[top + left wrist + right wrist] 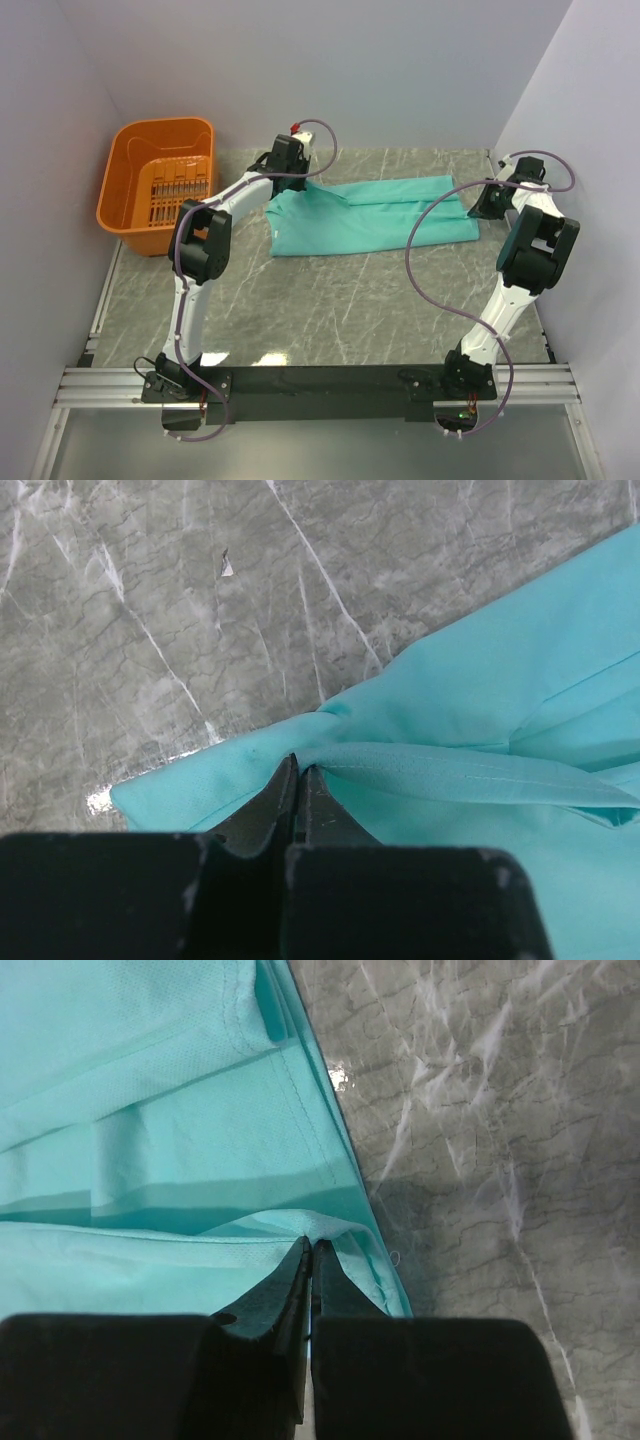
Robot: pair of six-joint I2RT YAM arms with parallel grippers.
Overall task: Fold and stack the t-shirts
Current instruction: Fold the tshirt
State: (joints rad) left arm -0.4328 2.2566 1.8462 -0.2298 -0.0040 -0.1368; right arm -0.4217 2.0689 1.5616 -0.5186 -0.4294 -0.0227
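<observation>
An orange plastic basket [165, 124] sits at the far left corner of the grey marbled tabletop [350, 300], upright, with its slotted floor showing. It stands apart from the cloth.

Just to its right, the left arm reaches toward the far edge. The left gripper [288, 186] comes down on the left end of the teal t-shirt [380, 215]. In the left wrist view, the left gripper [300, 770] has its two dark fingers pressed together. They pinch a bunched ridge of the t-shirt [520, 680] where a hemmed band crosses the fabric. Bare stone lies beyond the cloth's edge.

The t-shirt lies in the far half of the tabletop as a long folded band. It runs from about the middle toward the right edge and is flat apart from some creases and overlapping layers.

At the band's right end, close to the right edge, the right gripper [484, 207] meets the cloth. In the right wrist view, the right gripper [310, 1247] has its fingers closed tight on a raised fold of the t-shirt [150, 1080], next to a stitched hem at the fabric's border.
</observation>
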